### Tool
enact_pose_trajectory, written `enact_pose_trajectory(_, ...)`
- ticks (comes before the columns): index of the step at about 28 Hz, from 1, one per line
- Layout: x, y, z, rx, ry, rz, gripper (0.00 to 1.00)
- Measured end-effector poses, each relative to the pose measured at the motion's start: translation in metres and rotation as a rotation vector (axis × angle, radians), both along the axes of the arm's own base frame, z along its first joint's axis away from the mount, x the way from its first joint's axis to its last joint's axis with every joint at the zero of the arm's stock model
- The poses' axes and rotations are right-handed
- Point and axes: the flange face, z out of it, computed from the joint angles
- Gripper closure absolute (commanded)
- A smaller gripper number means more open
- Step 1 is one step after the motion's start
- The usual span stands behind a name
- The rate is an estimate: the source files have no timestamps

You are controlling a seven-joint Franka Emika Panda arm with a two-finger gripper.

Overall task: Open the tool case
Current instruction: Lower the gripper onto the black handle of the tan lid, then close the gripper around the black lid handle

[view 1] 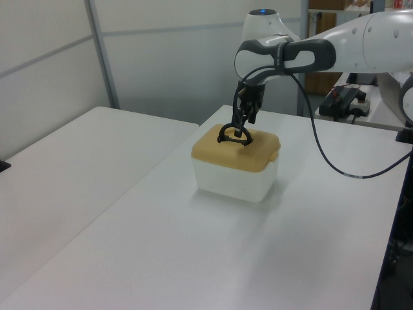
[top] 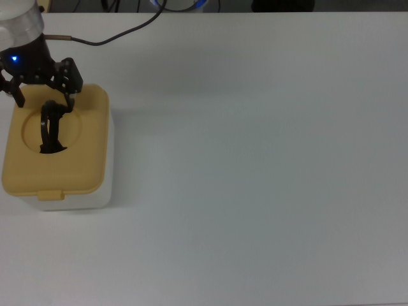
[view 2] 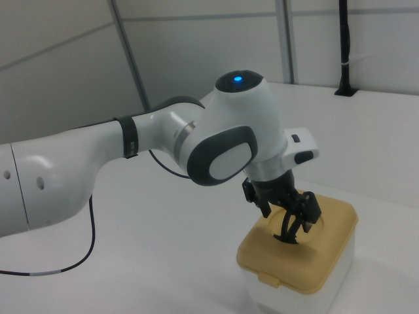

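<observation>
The tool case (top: 76, 185) sits at the top view's left, its white body under a shut tan-yellow lid (top: 89, 146). A black handle (top: 50, 127) stands upright in the lid's round recess. My gripper (top: 43, 95) hovers open over the far end of that handle, one finger on each side of it. The left view shows the gripper (view 1: 241, 124) just above the handle (view 1: 233, 135) on the case (view 1: 235, 174). In the right view the gripper (view 2: 296, 222) hovers above the lid (view 2: 327, 255), with its fingers beside the handle (view 2: 287, 230).
The case stands near the left edge of a white table (top: 255, 166). The arm's black cable (top: 121, 35) trails along the table's far edge. In the left view a second table (view 1: 71, 161) stands to the left and equipment (view 1: 345, 100) sits at the far right.
</observation>
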Motion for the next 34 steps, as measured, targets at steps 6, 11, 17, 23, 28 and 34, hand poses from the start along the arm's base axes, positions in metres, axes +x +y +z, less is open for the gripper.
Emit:
enact_pose_trajectory(6,0.001,-0.01,0.002,0.014,-0.014,0.004,0.16)
enact_pose_trajectory(11,0.005,-0.006,0.001,0.014,-0.019,0.01,0.23)
enact_pose_trajectory(17,0.014,0.004,0.0,0.001,-0.054,0.026,0.36)
enact_pose_trajectory(23,0.021,0.015,-0.009,0.004,-0.052,0.044,0.78)
enact_pose_trajectory(28,0.022,0.015,-0.013,0.004,-0.047,0.046,1.0)
enact_pose_trajectory(34,0.023,0.015,-0.012,0.003,-0.048,0.045,1.0)
